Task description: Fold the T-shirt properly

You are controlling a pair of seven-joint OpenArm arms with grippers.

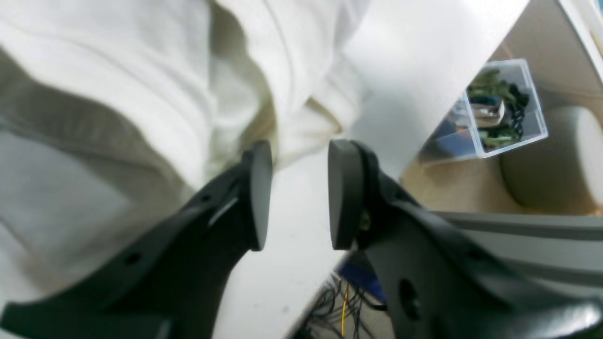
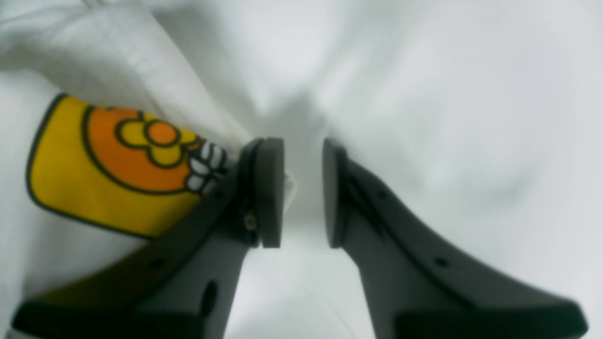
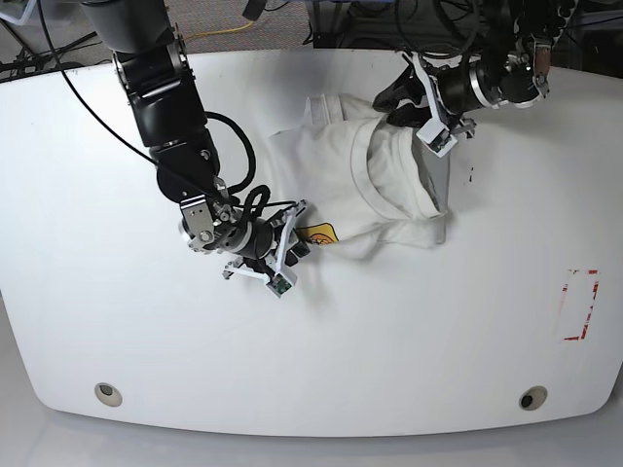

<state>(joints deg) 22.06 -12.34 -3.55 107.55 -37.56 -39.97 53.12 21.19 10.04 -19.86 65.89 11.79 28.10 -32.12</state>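
Note:
The off-white T-shirt [image 3: 375,180] lies crumpled in the middle of the white table [image 3: 438,341]. Its yellow-orange and black graphic [image 3: 317,233] peeks out at the near left edge. My right gripper [image 3: 304,236] is mostly closed right beside that graphic. In the right wrist view the graphic [image 2: 113,169] lies left of the mostly closed gripper [image 2: 304,193], with cloth all around and a fold touching the left pad. My left gripper [image 3: 387,105] is mostly closed at the shirt's far edge. In the left wrist view it [image 1: 301,195] hovers over bare table, with the bunched shirt [image 1: 141,80] just ahead and to the left.
A red-outlined rectangle [image 3: 576,304] is marked on the table at the right. Beyond the table's far edge, the left wrist view shows a clear plastic box [image 1: 499,110] of small parts and cables [image 1: 339,301] below. Cables [image 3: 243,185] hang off the right arm.

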